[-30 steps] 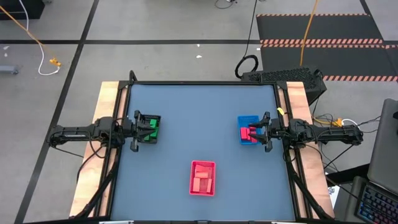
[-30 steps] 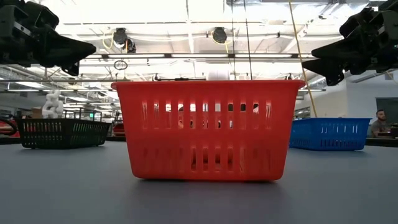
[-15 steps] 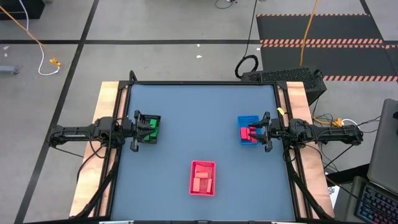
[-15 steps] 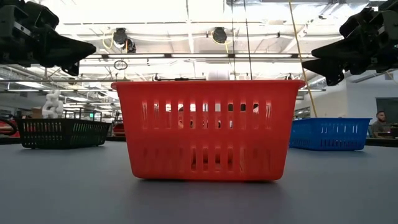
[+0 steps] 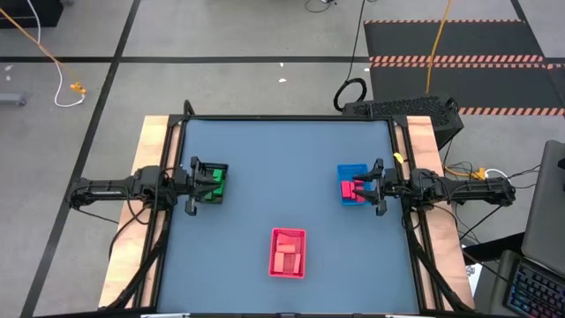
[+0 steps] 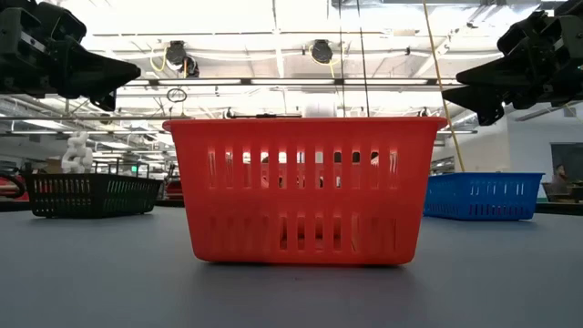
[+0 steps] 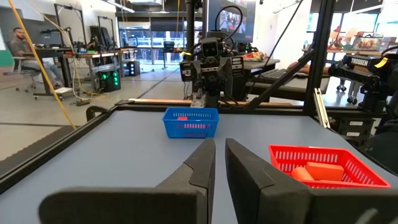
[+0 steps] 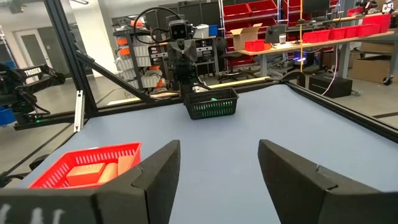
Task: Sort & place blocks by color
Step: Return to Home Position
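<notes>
The blocks lie sorted in three trays. Green blocks (image 5: 214,181) fill the black tray (image 5: 218,168) at the left. Magenta-red blocks (image 5: 348,189) lie in the blue tray (image 5: 352,170) at the right. Salmon-orange blocks (image 5: 285,256) lie in the red tray (image 5: 288,233) near the front edge. My left gripper (image 5: 194,184) points level toward the right, raised by the black tray's left end, shut and holding nothing (image 7: 219,147). My right gripper (image 5: 372,186) points level toward the left, raised by the blue tray's right end, open with nothing between its fingers (image 8: 217,155).
The blue-grey table (image 5: 282,150) lies bare between and behind the trays. In the low view the red tray (image 6: 305,191) stands close in front, with the black tray (image 6: 91,194) and the blue tray (image 6: 483,196) farther back. A person sits in the room beyond (image 7: 22,43).
</notes>
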